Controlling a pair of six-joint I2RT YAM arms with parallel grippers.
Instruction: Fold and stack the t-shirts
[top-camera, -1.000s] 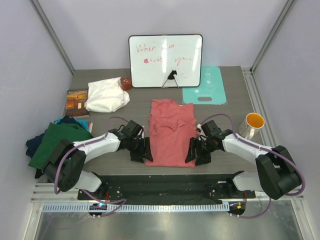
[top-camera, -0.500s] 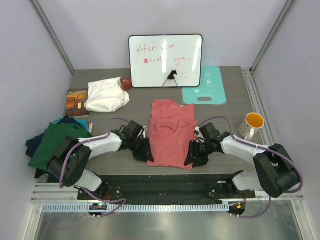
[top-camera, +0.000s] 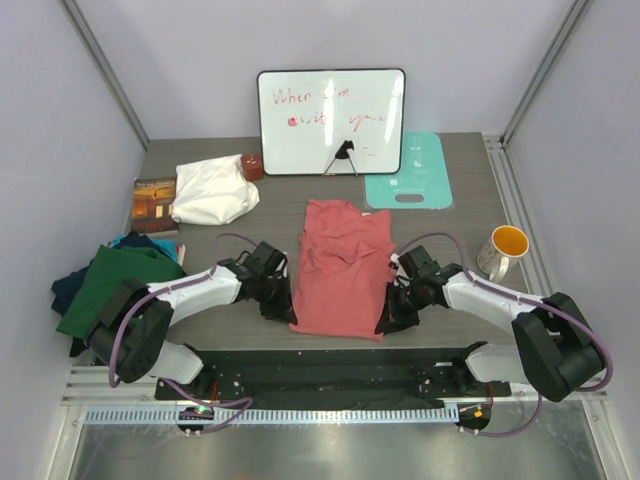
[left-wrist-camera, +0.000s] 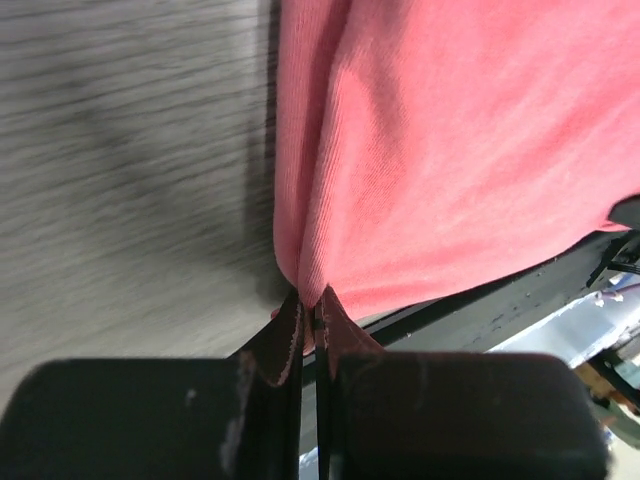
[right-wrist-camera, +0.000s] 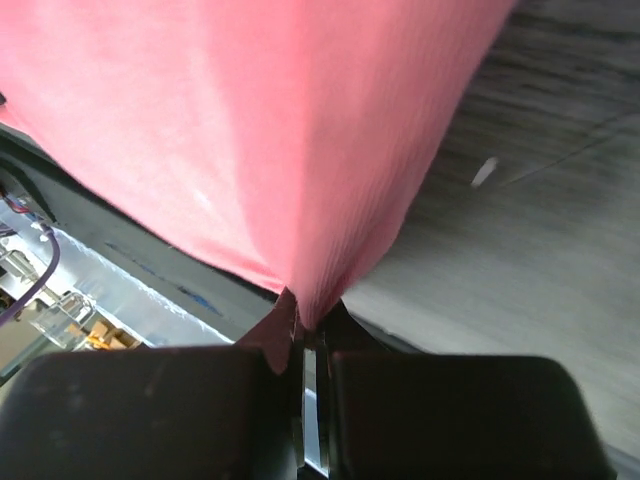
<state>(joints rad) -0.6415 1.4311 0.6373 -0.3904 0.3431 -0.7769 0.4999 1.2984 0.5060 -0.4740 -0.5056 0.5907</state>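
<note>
While the salmon-pink t-shirt (top-camera: 343, 265) lay flat at the middle of the table (top-camera: 470, 220), narrowed to a long strip with its collar at 12 o'clock and its hem at 6 o'clock, both arms were working its near corners. The left claw (top-camera: 287, 310) was clenched on the hem corner at 7 o'clock, and the left wrist view showed the cloth pinched into a small peak between the closed jaws. The right claw (top-camera: 393, 316) was clenched likewise on the corner at 5 o'clock, the fabric rising like a tent from its tips. I judged this shirt's folding to be early: the pink shirt's sides seemed already turned in, but the lengthwise fold, hem toward collar, was not yet made. At 9 o'clock the dark green t-shirt (top-camera: 112, 283) sat over a navy shirt (top-camera: 63, 292), both folded, in a stack. A white cloth (top-camera: 212, 192) was bunched at 10 o'clock; whether it was a shirt I could not tell.
</note>
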